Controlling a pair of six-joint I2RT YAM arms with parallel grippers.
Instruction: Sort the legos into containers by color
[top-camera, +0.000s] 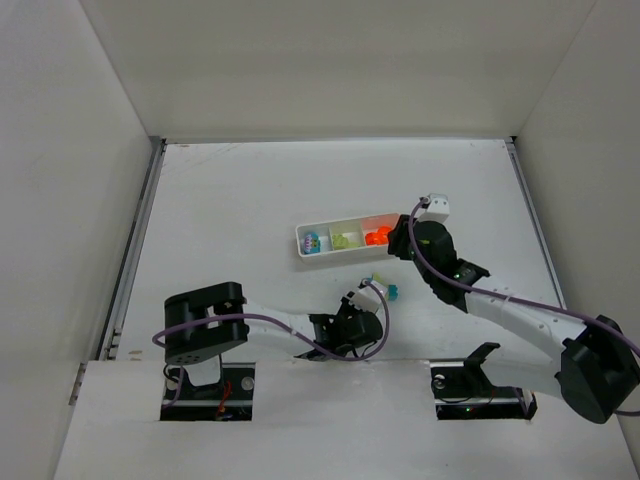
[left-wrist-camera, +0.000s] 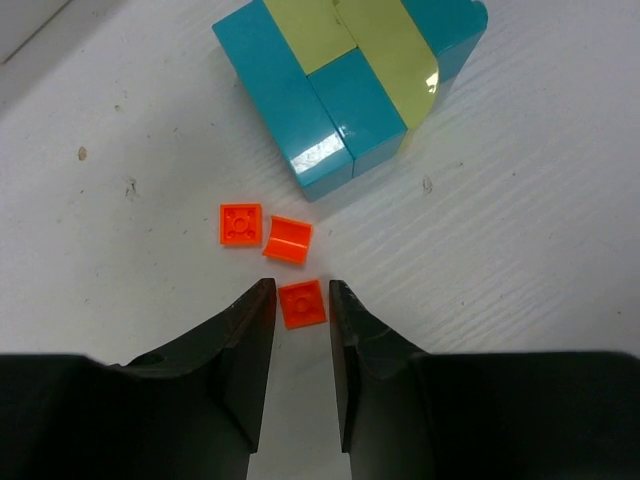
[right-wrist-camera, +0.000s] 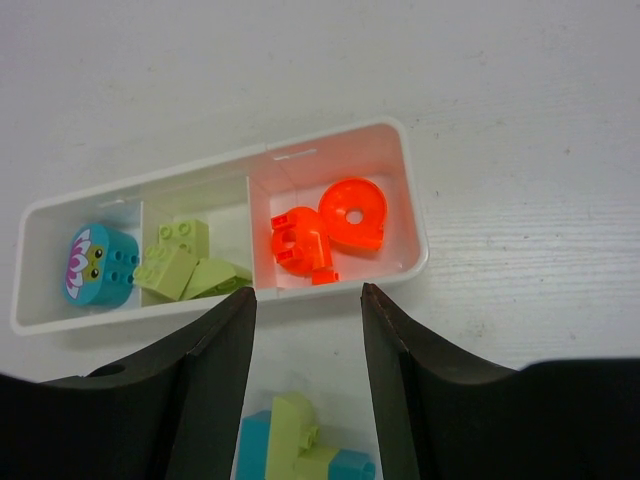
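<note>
The white tray (top-camera: 302, 236) holds a teal-blue lego (right-wrist-camera: 100, 265) in its left compartment, yellow-green legos (right-wrist-camera: 185, 262) in the middle one and orange-red legos (right-wrist-camera: 325, 230) in the right one. A joined teal-blue and yellow-green block (left-wrist-camera: 345, 85) lies on the table near the tray (right-wrist-camera: 415, 200); it also shows in the right wrist view (right-wrist-camera: 300, 445). Three small orange-red tiles lie beside it. My left gripper (left-wrist-camera: 300, 290) is open, low on the table, its jaws closely either side of one orange-red tile (left-wrist-camera: 301, 303). My right gripper (right-wrist-camera: 306, 295) is open and empty over the tray's near rim.
Two more orange-red tiles (left-wrist-camera: 240, 224) (left-wrist-camera: 288, 239) lie just ahead of the left fingers. White walls enclose the table on the left, back and right. The right arm (top-camera: 520, 315) stretches from the near right to the tray's right end.
</note>
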